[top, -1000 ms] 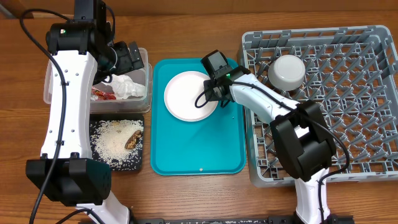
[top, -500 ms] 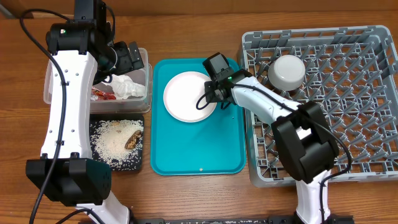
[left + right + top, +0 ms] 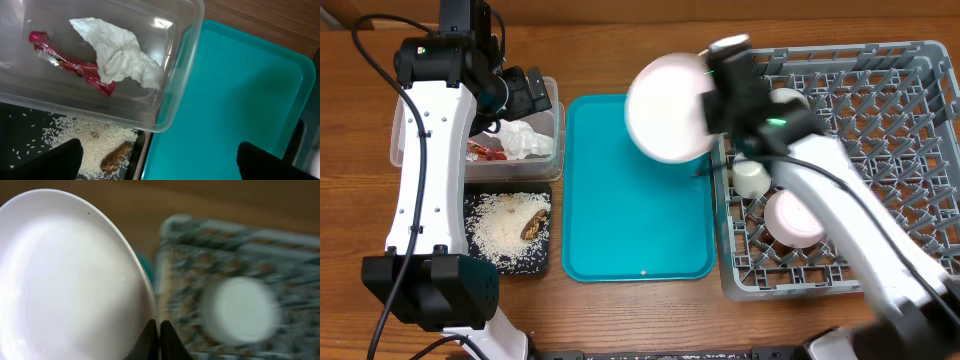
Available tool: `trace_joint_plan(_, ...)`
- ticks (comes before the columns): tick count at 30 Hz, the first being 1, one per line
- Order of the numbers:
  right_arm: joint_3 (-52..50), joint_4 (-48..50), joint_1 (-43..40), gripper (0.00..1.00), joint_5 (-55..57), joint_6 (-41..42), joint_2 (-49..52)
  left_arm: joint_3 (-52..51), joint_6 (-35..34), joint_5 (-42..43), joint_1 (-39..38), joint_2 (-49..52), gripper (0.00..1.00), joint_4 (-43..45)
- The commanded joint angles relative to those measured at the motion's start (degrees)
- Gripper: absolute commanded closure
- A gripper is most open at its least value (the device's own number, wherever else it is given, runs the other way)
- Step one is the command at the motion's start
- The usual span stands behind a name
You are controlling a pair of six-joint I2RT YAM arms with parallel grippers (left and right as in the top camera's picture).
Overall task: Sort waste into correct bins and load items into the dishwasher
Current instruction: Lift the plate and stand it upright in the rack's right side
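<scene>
Clock: read from the overhead view, with 12 o'clock at the table's far edge.
Hard to make out: the pink plate (image 3: 668,108) and the right arm are motion-blurred overhead. The dish rack (image 3: 880,150) is a smear in the right wrist view. The whitish bowl (image 3: 790,98) is half hidden behind the arm.
Right gripper (image 3: 159,337): fingers pinched shut on the plate's rim, at the plate's 3 o'clock side.
Left gripper (image 3: 157,161): fingers spread wide, holding nothing, over the 3 o'clock edge of the clear tub (image 3: 552,110).
Plate position: in the air, overlapping the 1 o'clock corner of the teal tray (image 3: 640,200) and the rack's 9 o'clock wall.
Plate facing: nearly round to the overhead camera, so it has no long axis. Its tilt is unclear.
Rack: the white cup (image 3: 751,178) and the pink bowl (image 3: 794,218) sit by the 9 o'clock wall.
Bins: the napkin (image 3: 525,138) and the red wrapper (image 3: 485,150) lie in the tub. The rice (image 3: 505,228) and the brown chunk (image 3: 533,228) lie in the black tray (image 3: 475,262) at the tub's 6 o'clock.
Open room: the teal tray's floor is bare, and the rack's 3 o'clock half is open.
</scene>
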Motion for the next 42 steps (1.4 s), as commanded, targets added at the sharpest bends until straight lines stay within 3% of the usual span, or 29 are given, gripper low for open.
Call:
trace_joint_plan(1,1.68,-0.26,-4.48,0.96,10.95,-14.99,-7.63,-0.11,-0.61,-0.68,-0.02,-0.37,0.00,0.04)
trace_joint_plan(5,1.68,-0.31,-10.29,0.96,11.47,-28.94,-11.87,-0.11,-0.61,-0.70,-0.02,-0.37,0.00,0.04)
trace_joint_plan(10,1.66,-2.78,-17.57,0.96,11.39,-36.11,-12.70,-0.11,-0.61,-0.68,-0.02,-0.37,0.00,0.04)
trace_joint_plan(16,1.60,-10.99,-24.52,0.96,11.45,-35.98,-9.90,-0.11,-0.61,-0.68,-0.02,-0.37,0.00,0.04)
trace_joint_plan(22,1.60,-13.20,-29.57,0.96,11.45,-35.56,-6.49,-0.11,-0.61,-0.68,-0.02,-0.37,0.00,0.04)
trace_joint_plan(42,1.57,-13.14,-30.29,0.96,19.76,-35.76,-1.77,-0.11,-0.61,-0.68,-0.02,-0.37,0.00,0.04)
